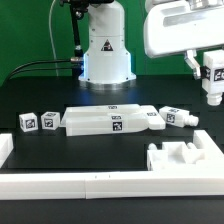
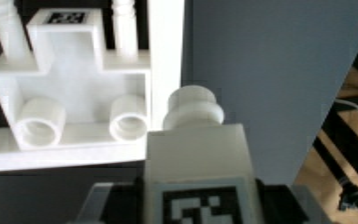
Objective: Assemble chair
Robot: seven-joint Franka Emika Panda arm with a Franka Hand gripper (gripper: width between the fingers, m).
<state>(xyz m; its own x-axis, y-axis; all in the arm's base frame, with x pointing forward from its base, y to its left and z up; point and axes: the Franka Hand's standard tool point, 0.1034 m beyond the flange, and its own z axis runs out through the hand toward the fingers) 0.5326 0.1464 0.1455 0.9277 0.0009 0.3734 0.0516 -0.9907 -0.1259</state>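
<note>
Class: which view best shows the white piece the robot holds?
The wrist view: the white piece fills the foreground, with its tag and rounded peg visible. The exterior view shows it small, at the frame's edge.

Slab [image 1: 110, 120] flat w/ tag; notched block [image 1: 185, 158] apart; leg [image 1: 212, 76] aloft.

The tool [image 1: 205, 66] grips a tagged chair piece [image 1: 212, 80].

No words or numbers can be read. The robot base [image 1: 104, 62] bears a small triangle sign [image 1: 105, 45], perhaps a warning mark. Square black-and-white tags stand on one block [image 1: 27, 122], a second block [image 1: 48, 121], the slab [image 1: 100, 121], a leg [image 1: 176, 117], the raised leg [image 1: 212, 82] and the notched piece [image 2: 69, 70].
</note>
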